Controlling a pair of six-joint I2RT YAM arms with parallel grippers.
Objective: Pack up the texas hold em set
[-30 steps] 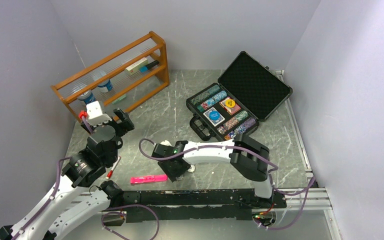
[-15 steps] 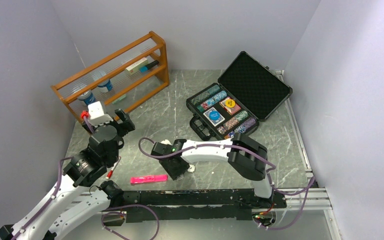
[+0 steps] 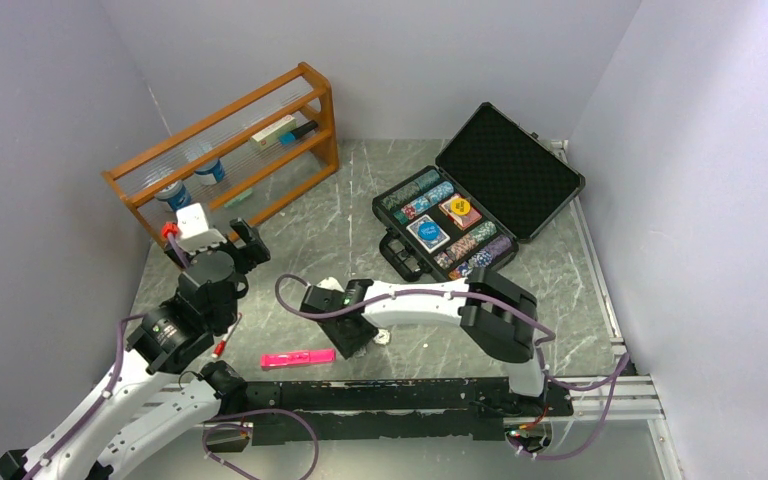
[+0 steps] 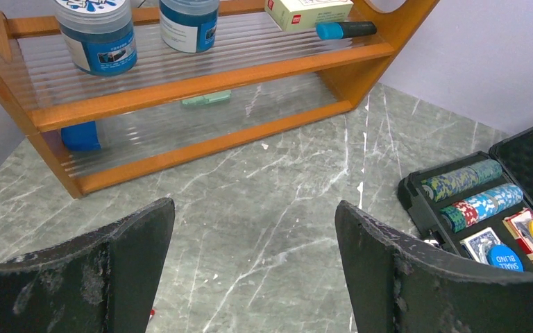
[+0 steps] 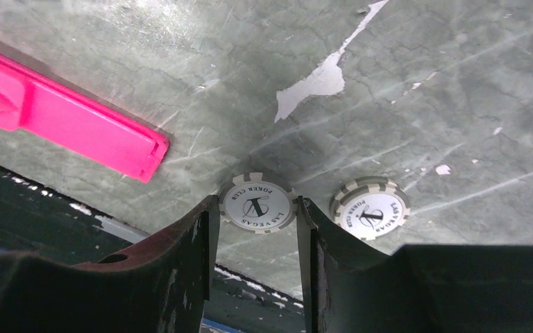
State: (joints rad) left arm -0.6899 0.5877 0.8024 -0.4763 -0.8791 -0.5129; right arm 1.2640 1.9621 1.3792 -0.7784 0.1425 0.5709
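White round plastic poker chips (image 5: pixel 257 202) show grey-striped rims and black lettering; the rectangular plastic marker (image 5: pixel 62 118) is bright pink, the stone tabletop (image 5: pixel 423 90) grey-green, white-veined.

The grey-green marbled stone surface (image 3: pixel 340 200) carries an orange-brown wooden two-shelf rack (image 3: pixel 225 145) at its far left and an open black rectangular foam-lined case (image 3: pixel 480 190) at its far right. Near the front edge, left of centre, lies a flat pink plastic marker (image 3: pixel 297 357). Just right of it a white round poker chip (image 5: pixel 257 203) is held between the right gripper's fingertips, with a second white chip (image 5: pixel 369 207) beside it, not touching. A thin red-tipped pen (image 3: pixel 220 347) lies further left.
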